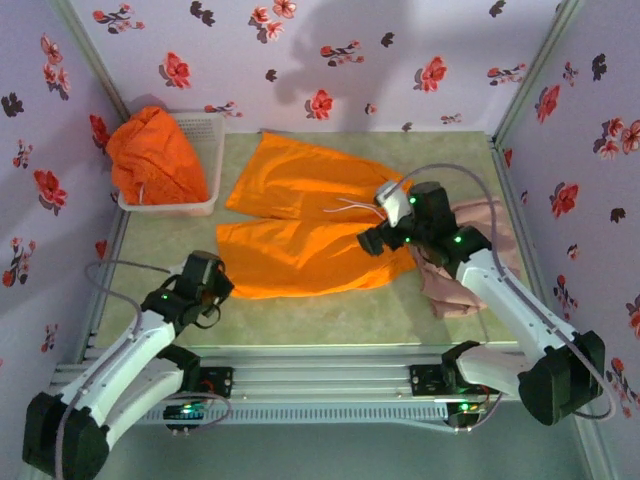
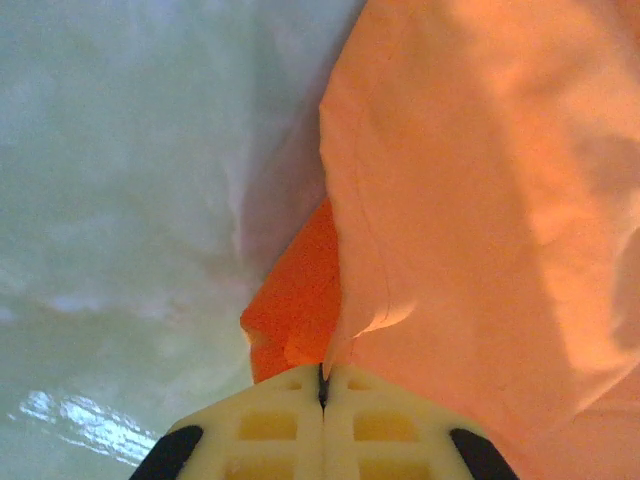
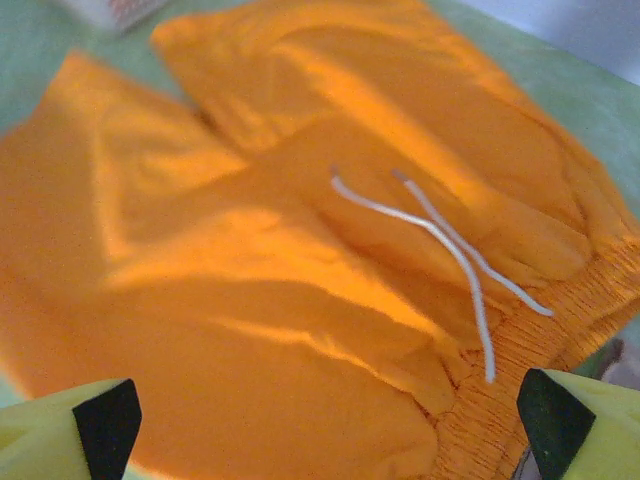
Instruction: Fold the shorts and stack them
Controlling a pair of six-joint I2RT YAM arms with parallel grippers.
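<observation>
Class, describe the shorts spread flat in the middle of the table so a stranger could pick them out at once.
Find the green table and look right of the white basket. In the middle lie orange shorts with a white drawstring. They alone are spread flat: the other orange pair is bunched in the basket, the pink pair crumpled at the right edge.

pink shorts [image 1: 448, 296] partly hidden, orange shorts [image 2: 480, 200] cropped

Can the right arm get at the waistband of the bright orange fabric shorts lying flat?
Probably yes: the open right gripper hangs by the waistband of the flat orange shorts, with nothing between.
</observation>
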